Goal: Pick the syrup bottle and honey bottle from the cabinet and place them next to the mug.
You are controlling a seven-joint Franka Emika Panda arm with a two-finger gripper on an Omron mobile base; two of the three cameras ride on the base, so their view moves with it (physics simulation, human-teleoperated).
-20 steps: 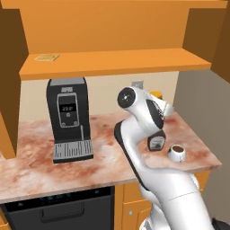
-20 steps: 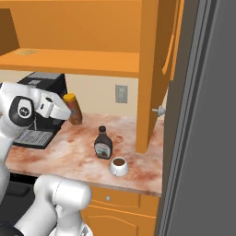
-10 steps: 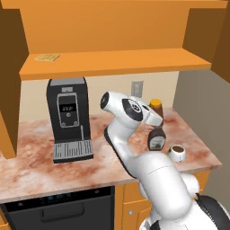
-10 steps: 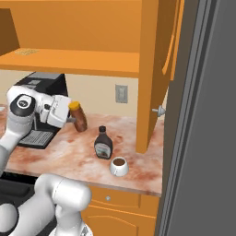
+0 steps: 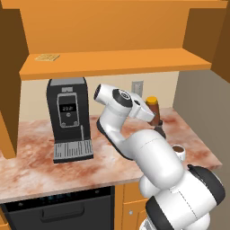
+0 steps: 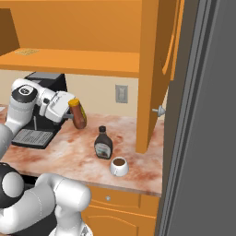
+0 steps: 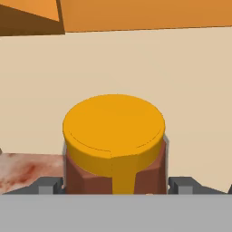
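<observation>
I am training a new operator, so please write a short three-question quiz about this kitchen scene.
1. True or false: the tall dark brown syrup bottle with black cap stands on the marbled counter.
2. What does the two-finger gripper hold?
A. the small white mug of dark liquid
B. the short amber honey bottle with yellow cap
C. nothing
3. Fill in: the black coffee machine stands under the orange wooden ____.

Key: 1 true; 2 B; 3 cabinet.
</observation>
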